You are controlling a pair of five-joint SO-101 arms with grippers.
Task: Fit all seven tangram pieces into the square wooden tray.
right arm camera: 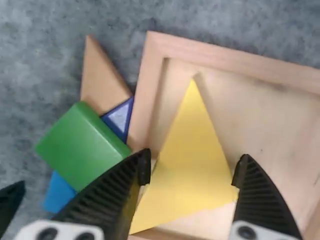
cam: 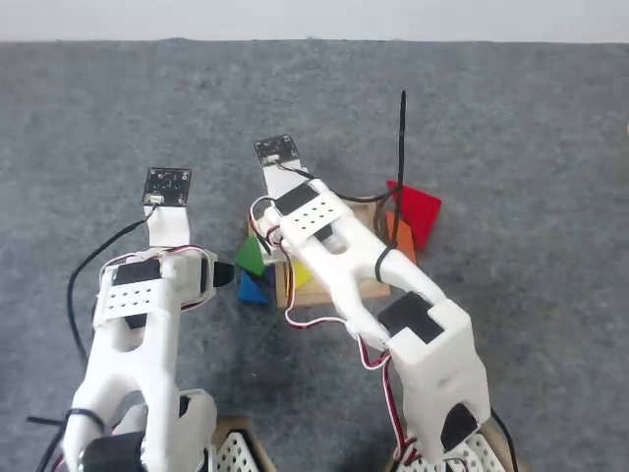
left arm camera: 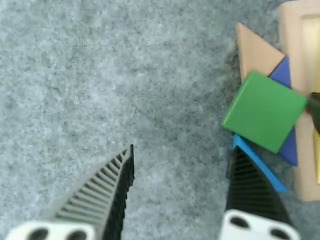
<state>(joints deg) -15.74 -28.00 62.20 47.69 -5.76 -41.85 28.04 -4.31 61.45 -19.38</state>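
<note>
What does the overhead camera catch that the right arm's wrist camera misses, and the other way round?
The high view adds the red triangle and orange piece by the tray. The right wrist view adds a plain wooden triangle beside the tray, and the right gripper open above the yellow triangle lying in the tray. Shared: green square, blue piece, tray.

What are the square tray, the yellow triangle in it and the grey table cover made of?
The tray looks like bare pale wood: faint grain, matte. The yellow triangle is probably painted wood, perhaps plastic: smooth, even colour. The grey cover looks like felt or carpet: fuzzy.
</note>
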